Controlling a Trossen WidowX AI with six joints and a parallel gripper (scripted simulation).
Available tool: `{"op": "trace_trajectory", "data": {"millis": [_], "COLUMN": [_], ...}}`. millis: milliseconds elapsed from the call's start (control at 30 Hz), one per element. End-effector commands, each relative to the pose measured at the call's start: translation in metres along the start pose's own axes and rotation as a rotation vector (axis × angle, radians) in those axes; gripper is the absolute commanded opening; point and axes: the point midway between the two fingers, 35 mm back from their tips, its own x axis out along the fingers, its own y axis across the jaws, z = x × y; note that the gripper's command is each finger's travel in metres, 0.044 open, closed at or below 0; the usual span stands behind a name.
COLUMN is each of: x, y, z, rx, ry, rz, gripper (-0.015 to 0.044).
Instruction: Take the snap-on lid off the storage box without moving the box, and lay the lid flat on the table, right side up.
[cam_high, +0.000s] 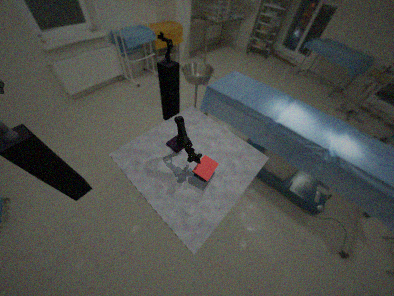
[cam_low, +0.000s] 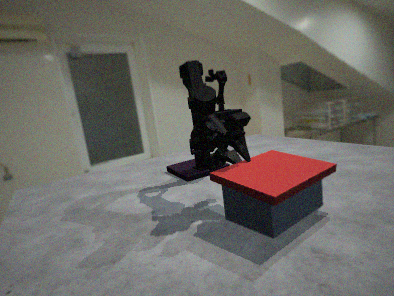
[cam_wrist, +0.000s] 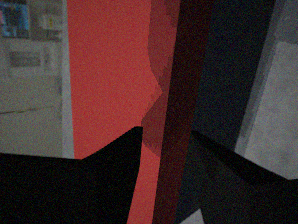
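- Gripper (cam_low: 239, 150): clamped on the near-arm edge of the red lid (cam_low: 272, 173). In the wrist view one dark finger (cam_wrist: 95, 175) lies over the lid's top face and the other finger (cam_wrist: 235, 185) sits on the far side of the rim, so the lid edge runs between them.
- Lid: in the exterior view, right of centre, it sits level on the grey-blue storage box (cam_low: 272, 207), overhanging the walls all round. I see no gap between lid and box, so I judge the snap is not yet released.
- Box: rests on the pale mottled bench (cam_low: 100, 240), just in front of the arm's dark base plate (cam_low: 181, 171). In the top view the lid shows as a red patch (cam_high: 205, 168) at frame centre, directly lower right of the arm.
- Progress (judgement): the grasp is made. Left to do: lifting the lid free, carrying it aside, and laying it flat, red face up. The box must stay put throughout.
- Arm pose: the arm (cam_low: 200, 107) stands tall over its base, folded sharply at the elbow, with the wrist pitched down and forward so the gripper meets the lid edge from above and behind.
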Motion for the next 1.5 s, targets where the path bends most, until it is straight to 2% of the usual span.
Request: {"op": "trace_trajectory", "data": {"millis": [0, 900, 1467], "x": [0.0, 0.002, -0.011], "y": [0.001, 0.002, 0.019], "z": [0.0, 0.0, 0.0], "rx": [0.001, 0.001, 0.003], "ry": [-0.002, -0.002, -0.002], "rz": [0.0, 0.0, -0.001], "gripper": [0.0, 0.0, 0.0]}}
